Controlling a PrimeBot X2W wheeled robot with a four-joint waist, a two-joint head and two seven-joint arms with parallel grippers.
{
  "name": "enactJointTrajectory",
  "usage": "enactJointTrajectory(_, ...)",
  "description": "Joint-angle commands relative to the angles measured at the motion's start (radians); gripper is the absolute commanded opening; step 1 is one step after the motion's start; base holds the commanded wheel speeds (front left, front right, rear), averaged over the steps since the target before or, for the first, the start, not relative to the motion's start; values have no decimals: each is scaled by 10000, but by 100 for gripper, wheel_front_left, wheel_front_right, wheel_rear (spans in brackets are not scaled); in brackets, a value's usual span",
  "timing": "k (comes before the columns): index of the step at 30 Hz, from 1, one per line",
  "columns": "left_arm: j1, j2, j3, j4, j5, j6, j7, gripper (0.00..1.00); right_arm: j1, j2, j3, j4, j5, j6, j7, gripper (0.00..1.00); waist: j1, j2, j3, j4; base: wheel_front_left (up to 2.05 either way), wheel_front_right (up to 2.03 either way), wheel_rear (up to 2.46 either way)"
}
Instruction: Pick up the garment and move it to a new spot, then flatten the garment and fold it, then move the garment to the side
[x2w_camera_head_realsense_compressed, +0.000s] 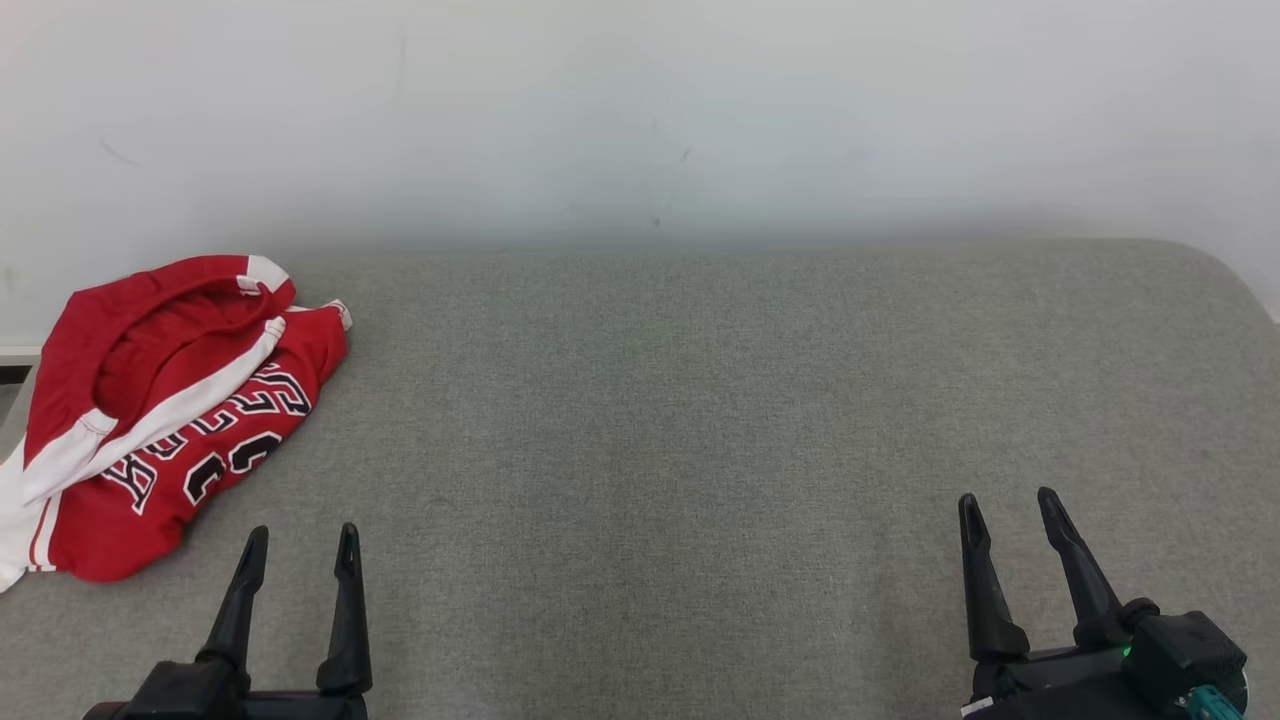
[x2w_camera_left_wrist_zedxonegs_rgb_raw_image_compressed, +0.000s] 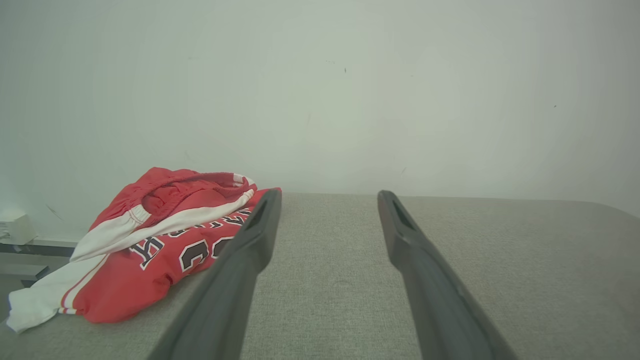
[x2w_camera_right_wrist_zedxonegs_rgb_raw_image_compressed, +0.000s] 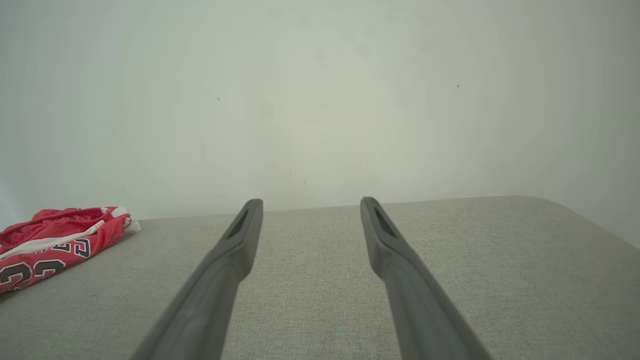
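The garment (x2w_camera_head_realsense_compressed: 170, 410) is a red sports jersey with white stripes and dark lettering, crumpled in a heap at the far left of the grey fabric surface (x2w_camera_head_realsense_compressed: 700, 420). Part of its white hem hangs over the left edge. My left gripper (x2w_camera_head_realsense_compressed: 302, 540) stands open just in front and to the right of the heap, not touching it. In the left wrist view the garment (x2w_camera_left_wrist_zedxonegs_rgb_raw_image_compressed: 150, 250) lies left of the left gripper (x2w_camera_left_wrist_zedxonegs_rgb_raw_image_compressed: 330, 197), partly behind its left finger. My right gripper (x2w_camera_head_realsense_compressed: 1005, 505) is open at the lower right, far from the garment (x2w_camera_right_wrist_zedxonegs_rgb_raw_image_compressed: 55, 245), with nothing between its fingers.
A pale wall (x2w_camera_head_realsense_compressed: 640, 120) runs along the back of the surface. The surface's right corner is rounded (x2w_camera_head_realsense_compressed: 1230, 270). Beyond the left edge there is a white box on a ledge (x2w_camera_left_wrist_zedxonegs_rgb_raw_image_compressed: 17, 227).
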Motion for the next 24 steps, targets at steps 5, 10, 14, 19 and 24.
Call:
enactJointTrajectory(5,79,-68,75,112,89,-109,-11,100,96,-81,51,31,314,-21,-11,100,0,0,-32,26,0,0,0)
enactJointTrajectory(10,68,-95,119,175,127,-136,-11,100,82,-124,101,67,488,-21,-11,100,0,0,-45,43,0,0,0)
enactJointTrajectory(14,89,-129,143,198,152,-174,-11,100,102,-129,125,60,505,-21,-11,100,0,0,-38,60,0,0,0)
enactJointTrajectory(19,75,-156,150,209,167,-202,-11,100,104,-156,118,59,533,-21,-11,100,0,0,-9,108,0,0,0)
enactJointTrajectory(24,-55,-153,176,300,201,-226,-11,100,117,-137,74,53,568,-21,-11,100,0,0,61,361,0,0,0)
